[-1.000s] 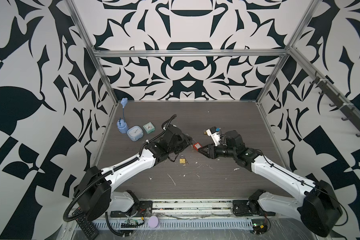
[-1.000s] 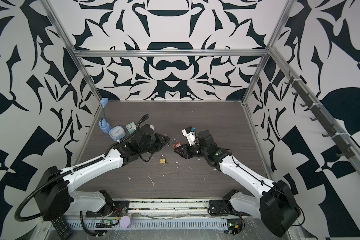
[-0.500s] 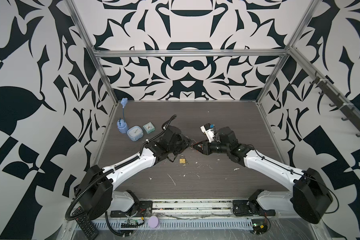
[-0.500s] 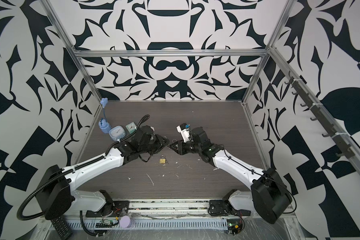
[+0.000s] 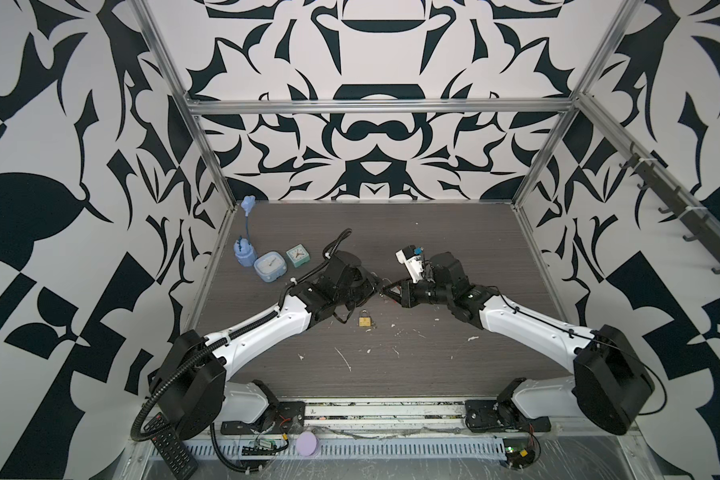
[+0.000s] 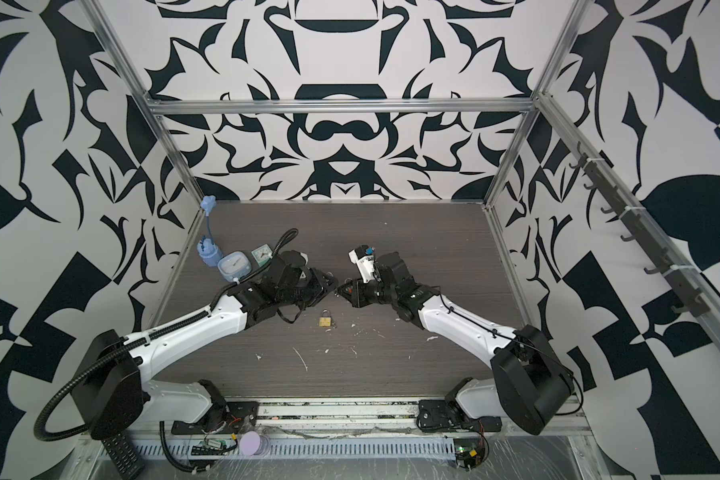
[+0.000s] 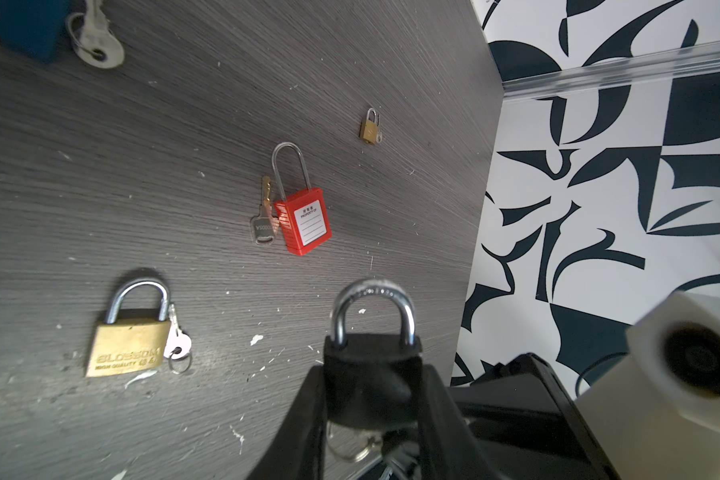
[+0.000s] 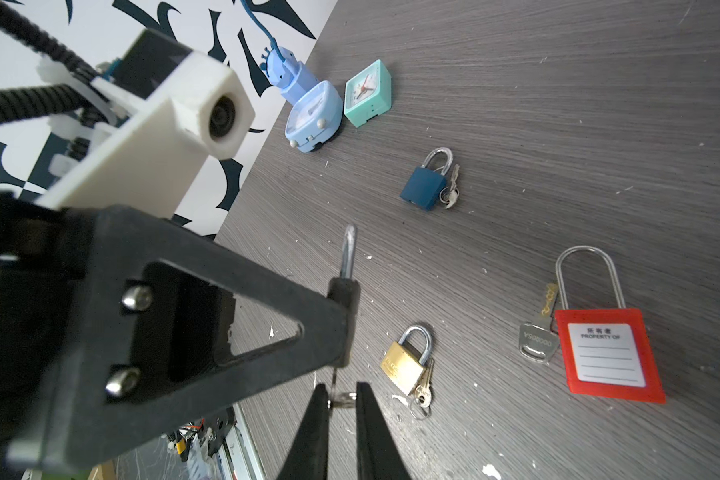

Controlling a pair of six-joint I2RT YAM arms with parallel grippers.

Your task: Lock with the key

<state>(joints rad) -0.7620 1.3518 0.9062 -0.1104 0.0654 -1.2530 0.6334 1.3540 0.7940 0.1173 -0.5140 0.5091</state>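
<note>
— Where do we have the black padlock (image 7: 371, 353)?

— Off the table (image 5: 433, 249), in the air just beyond the brass padlock (image 5: 365, 321). Our left gripper (image 7: 371, 370) clamps its body from both sides, and both legs of the shackle run into the body.

— And the key (image 8: 344, 400)?

— At the black padlock's base, also just beyond the brass padlock. Our right gripper (image 8: 341, 386) stands narrow, one finger on each side of the key, and the key doesn't fill the gap yet.

— Anything else near the brass padlock?

— We see a red padlock (image 8: 607, 353) lying flat beside it, and a blue padlock (image 8: 422, 187) a little farther off.
</note>
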